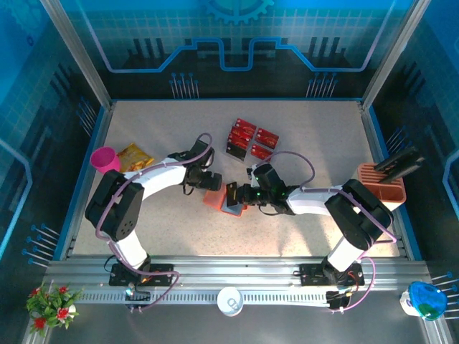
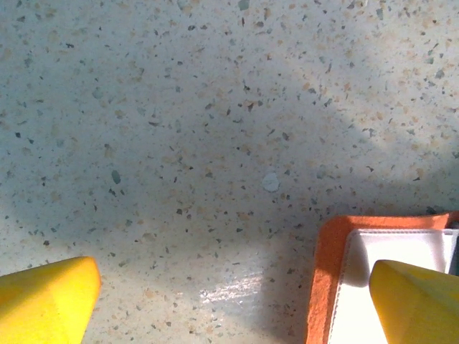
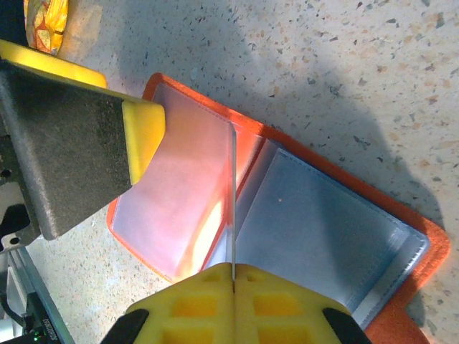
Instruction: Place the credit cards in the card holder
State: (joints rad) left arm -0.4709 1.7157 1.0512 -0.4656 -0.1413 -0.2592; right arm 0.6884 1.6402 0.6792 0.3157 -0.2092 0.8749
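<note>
MID-BENCH: A small orange-red folding card holder [image 3: 323,215] with clear and grey plastic pockets lies open on the speckled stone-look bench [image 2: 179,143], between the two arms. The right claw [image 3: 233,283] is clamped together on one thin black card, holding it edge-on above the holder. The left claw [image 2: 233,304] stands wide apart, with one yellow fingertip [image 3: 143,132] set on or just above the left-hand leaf and the other over bare bench. The glossy red rectangular credit cards [image 1: 247,140] lie in a loose cluster farther back on the bench, apart from the holder and from both claws. None appears to be in a pocket yet.

The cards look light, stiff and slick. Those on the bench lie flat, so a pinch across a short edge, probably after tipping one up, seems the surest hold. The holder's leaves appear soft and floppy, are likely to sag shut unless pinned, and offer only a narrow pocket mouth.

To the left sit a pink plastic cup [image 1: 106,159] and a yellow-orange crinkly snack bag [image 1: 135,155]. At the right edge stands a taller orange slotted rack [image 1: 382,188]. All three are well apart from the cards. The likelier obstacle is the arms themselves, crowded over the holder.
</note>
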